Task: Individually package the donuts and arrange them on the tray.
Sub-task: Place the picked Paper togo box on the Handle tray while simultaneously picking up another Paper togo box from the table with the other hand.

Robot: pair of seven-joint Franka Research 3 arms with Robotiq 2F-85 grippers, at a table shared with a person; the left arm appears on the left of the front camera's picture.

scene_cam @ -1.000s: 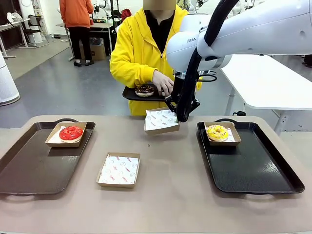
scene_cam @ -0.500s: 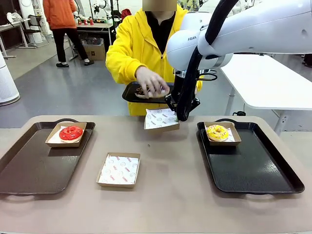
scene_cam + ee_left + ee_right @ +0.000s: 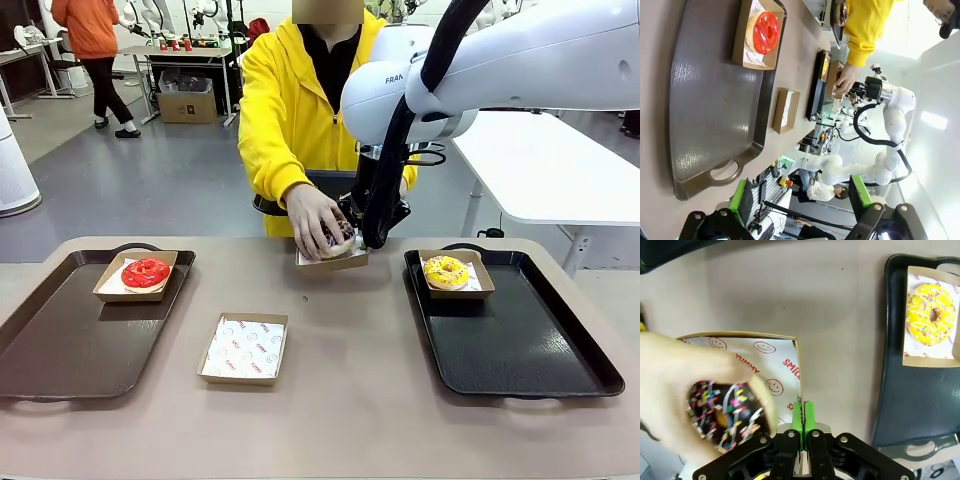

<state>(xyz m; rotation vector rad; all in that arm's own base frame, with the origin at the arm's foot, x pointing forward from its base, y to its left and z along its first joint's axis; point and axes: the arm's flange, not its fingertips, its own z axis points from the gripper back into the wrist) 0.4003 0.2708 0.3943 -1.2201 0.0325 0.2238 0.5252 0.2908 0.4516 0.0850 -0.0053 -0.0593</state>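
Currently the right gripper (image 3: 802, 415) clamps the box (image 3: 740, 334) wall, left gripper (image 3: 801, 197) open; the hand (image 3: 312, 218) pressing the donut (image 3: 726, 409) down could twist the box loose.

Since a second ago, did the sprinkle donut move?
Yes. The person's hand brought the sprinkle donut down and nearer the right tray, over the box that the right claw holds.
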